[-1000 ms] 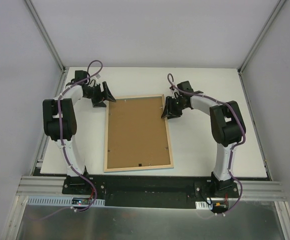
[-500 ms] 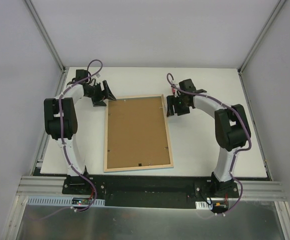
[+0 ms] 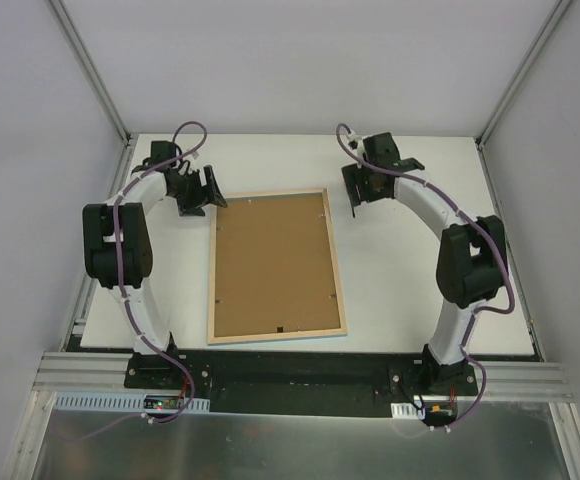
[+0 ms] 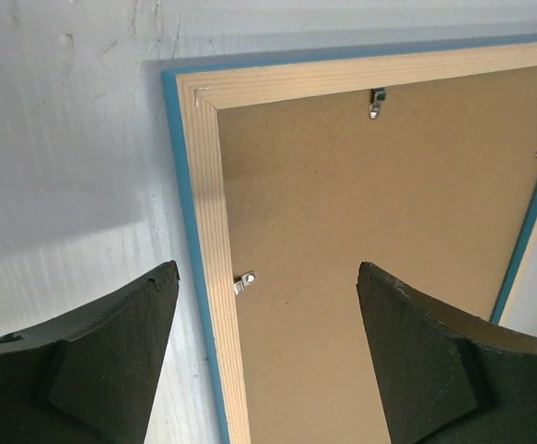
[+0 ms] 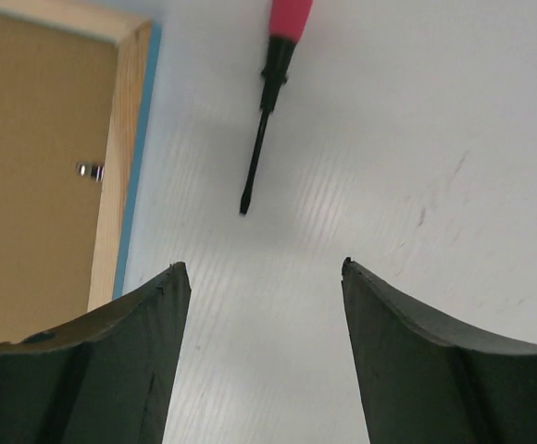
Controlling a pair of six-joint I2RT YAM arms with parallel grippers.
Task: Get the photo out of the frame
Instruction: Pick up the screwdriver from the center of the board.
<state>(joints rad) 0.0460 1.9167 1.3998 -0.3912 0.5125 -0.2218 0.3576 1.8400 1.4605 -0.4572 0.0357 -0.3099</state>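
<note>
Left pincer (image 4: 267, 273) and right pincer (image 5: 263, 266) gape empty; frame (image 3: 275, 270) lies brown back up.

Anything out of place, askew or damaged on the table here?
Nothing damaged. The frame lies face down, slightly skewed against the table edge, and a red-handled screwdriver lies loose on the table just off its far right corner.

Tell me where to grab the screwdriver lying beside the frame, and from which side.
Take the screwdriver by its red handle, coming straight down from above with the fingers across its width. It lies flat on the table, and the black shaft looks too thin for a sure hold.
</note>
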